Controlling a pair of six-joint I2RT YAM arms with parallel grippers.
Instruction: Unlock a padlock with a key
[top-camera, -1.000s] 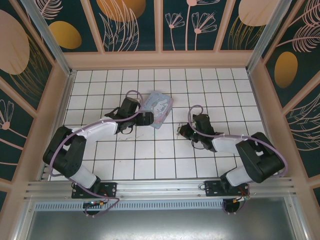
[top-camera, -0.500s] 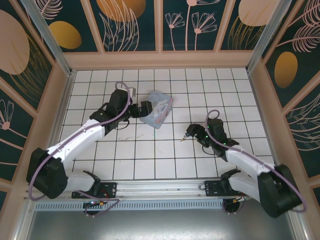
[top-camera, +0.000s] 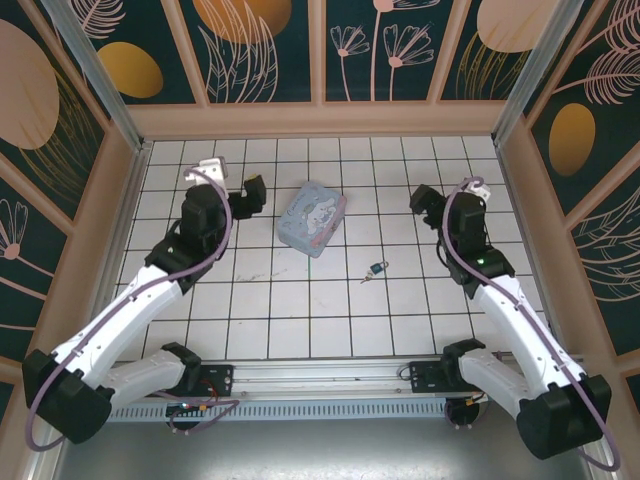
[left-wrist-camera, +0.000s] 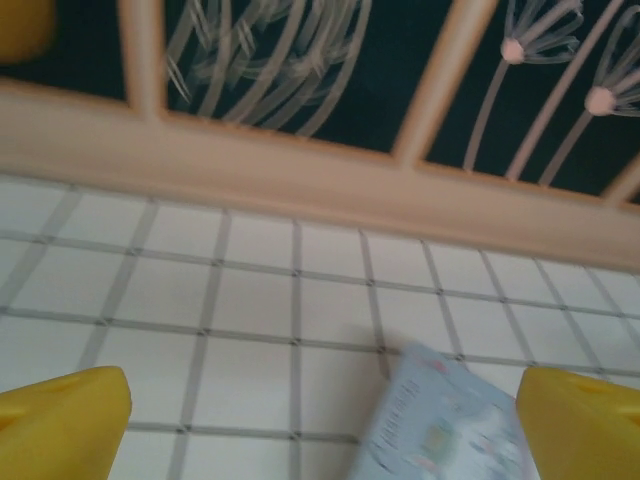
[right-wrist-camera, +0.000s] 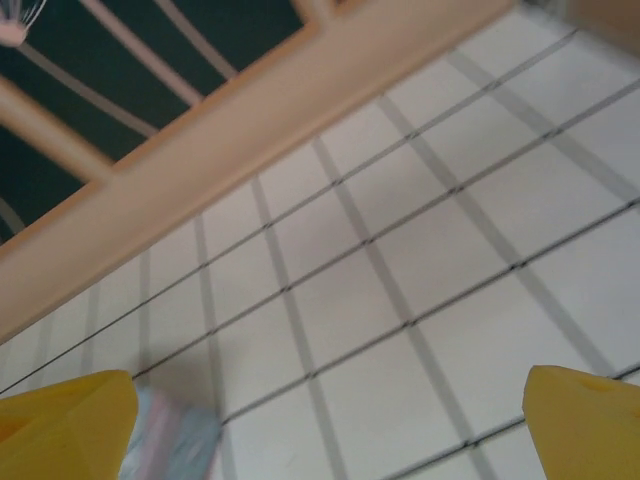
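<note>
Two pincers, both with jaws spread wide, nothing held. The left gripper (top-camera: 250, 190) is raised, with the tin box (top-camera: 313, 217) just to its right. The right gripper (top-camera: 422, 197) is raised, and the padlock (top-camera: 378, 268) lies left of it, nearer the bases. The key (top-camera: 366, 279) is at the padlock's left edge; contact unclear. Bare tiles (top-camera: 300, 300) surround the padlock, well clear of the walls (top-camera: 515, 190).

White tiled floor (top-camera: 300, 310) with dark grid lines across the centre of the frame, enclosed by pale wooden framing (top-camera: 320, 120) and dark teal wall panels (top-camera: 400, 50) printed with pale leaf and flower outlines and golden ovals (top-camera: 130, 68), aluminium rails (top-camera: 320, 375) along the bottom edge.
</note>
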